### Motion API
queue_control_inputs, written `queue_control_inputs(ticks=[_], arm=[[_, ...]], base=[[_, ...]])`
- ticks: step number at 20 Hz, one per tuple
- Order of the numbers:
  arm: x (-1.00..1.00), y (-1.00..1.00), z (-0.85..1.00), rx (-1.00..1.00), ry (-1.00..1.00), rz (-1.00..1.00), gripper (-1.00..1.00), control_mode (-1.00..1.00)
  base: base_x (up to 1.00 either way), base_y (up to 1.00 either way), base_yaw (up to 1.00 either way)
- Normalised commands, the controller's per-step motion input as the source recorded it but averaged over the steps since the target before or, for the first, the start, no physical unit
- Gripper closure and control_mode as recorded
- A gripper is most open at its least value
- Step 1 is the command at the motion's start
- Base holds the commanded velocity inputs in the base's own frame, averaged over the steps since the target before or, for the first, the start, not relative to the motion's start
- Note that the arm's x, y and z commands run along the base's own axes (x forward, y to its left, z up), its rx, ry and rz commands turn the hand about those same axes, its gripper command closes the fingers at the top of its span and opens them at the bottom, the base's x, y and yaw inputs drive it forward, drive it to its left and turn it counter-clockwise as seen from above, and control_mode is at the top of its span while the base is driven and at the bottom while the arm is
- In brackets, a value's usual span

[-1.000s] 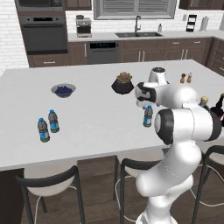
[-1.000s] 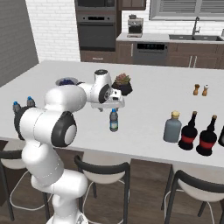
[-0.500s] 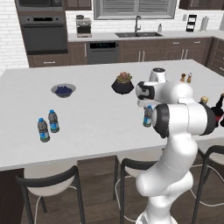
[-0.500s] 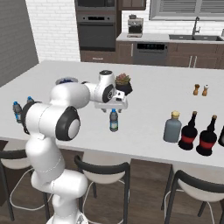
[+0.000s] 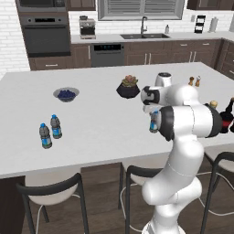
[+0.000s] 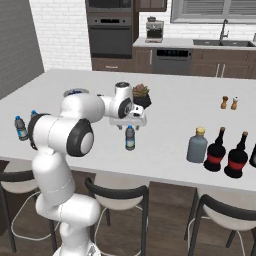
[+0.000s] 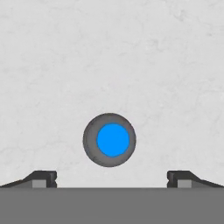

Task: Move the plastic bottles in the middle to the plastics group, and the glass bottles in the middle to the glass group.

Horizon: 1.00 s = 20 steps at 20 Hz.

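Observation:
One small water bottle (image 6: pixel 130 138) with a blue cap stands alone mid-counter, partly behind my arm in the left base view (image 5: pixel 154 122). My gripper (image 6: pixel 129 123) hangs open straight above it, pointing down. From the hand camera I see the blue cap (image 7: pixel 110 140) between and just ahead of the spread fingertips (image 7: pixel 43 178). Two matching water bottles (image 5: pixel 50 131) stand together far to the left. The grey-blue flask (image 6: pixel 197 145) with tan cap and a dark red-label bottle (image 6: pixel 216 150) stand at the right, beside another dark bottle (image 6: pixel 236 156).
A bowl of dark berries (image 5: pixel 66 94) and a potted plant (image 5: pixel 129 87) sit toward the back of the white counter (image 5: pixel 100 137). Two small shakers (image 6: pixel 229 102) stand at the far right. Stools line the near edge.
The hand has come down a little toward the lone water bottle and sits more squarely over it. The bottles have not moved.

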Motion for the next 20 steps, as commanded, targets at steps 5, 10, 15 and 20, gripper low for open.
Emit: queue_control_inputs(ticks=[5,10,15,20], arm=[[0.0,0.0,-0.26,0.0,0.0,0.0,-1.0,-1.0],[0.14,0.0,-0.1,0.0,0.0,0.0,-1.0,-1.0],[0.16,0.0,-0.06,0.0,0.0,0.0,-1.0,-1.0],[0.04,0.0,-0.13,0.01,-0.03,0.0,-1.0,-1.0]], base=[[0.0,0.0,0.0],[0.0,0.0,0.0],[0.0,0.0,0.0],[0.0,0.0,0.0]])
